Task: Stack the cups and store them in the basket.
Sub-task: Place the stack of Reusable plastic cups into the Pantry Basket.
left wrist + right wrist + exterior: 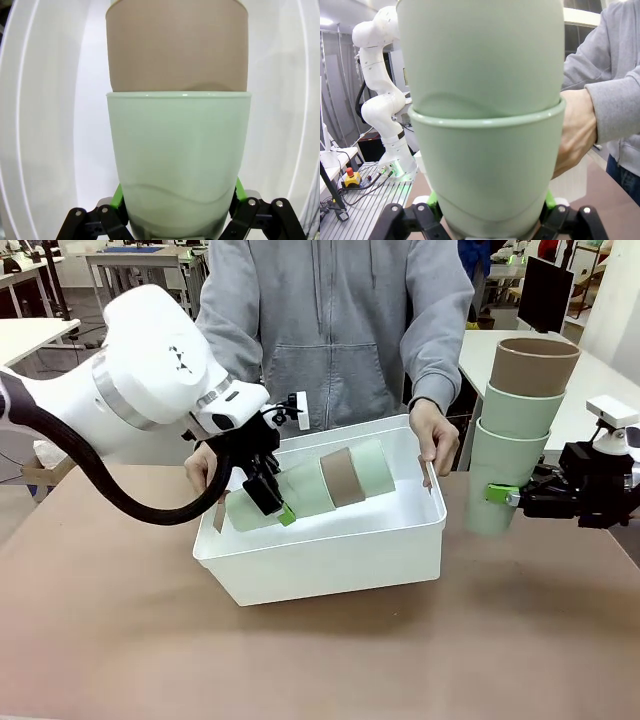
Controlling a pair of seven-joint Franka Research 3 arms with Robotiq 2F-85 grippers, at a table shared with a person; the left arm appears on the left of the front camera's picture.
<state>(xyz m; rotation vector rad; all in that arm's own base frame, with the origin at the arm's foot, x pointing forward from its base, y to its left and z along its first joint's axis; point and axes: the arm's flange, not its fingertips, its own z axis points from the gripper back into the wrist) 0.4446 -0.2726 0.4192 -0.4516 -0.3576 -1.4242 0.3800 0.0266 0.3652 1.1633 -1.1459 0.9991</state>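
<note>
A white basket sits mid-table, held at both short ends by a person's hands. My left gripper is shut on the base of a stack of three cups, mint, tan, mint, lying tilted inside the basket. In the left wrist view the mint cup fills the space between the green pads, with the tan cup nested beyond it. To the right of the basket, my right gripper is shut on an upright stack of cups, two mint with a tan one on top. The right wrist view shows the mint cups close up.
The person in a grey hoodie stands at the far side, one hand on the basket's right end, the other on its left end. Brown tabletop lies in front of the basket. A white table stands behind my right arm.
</note>
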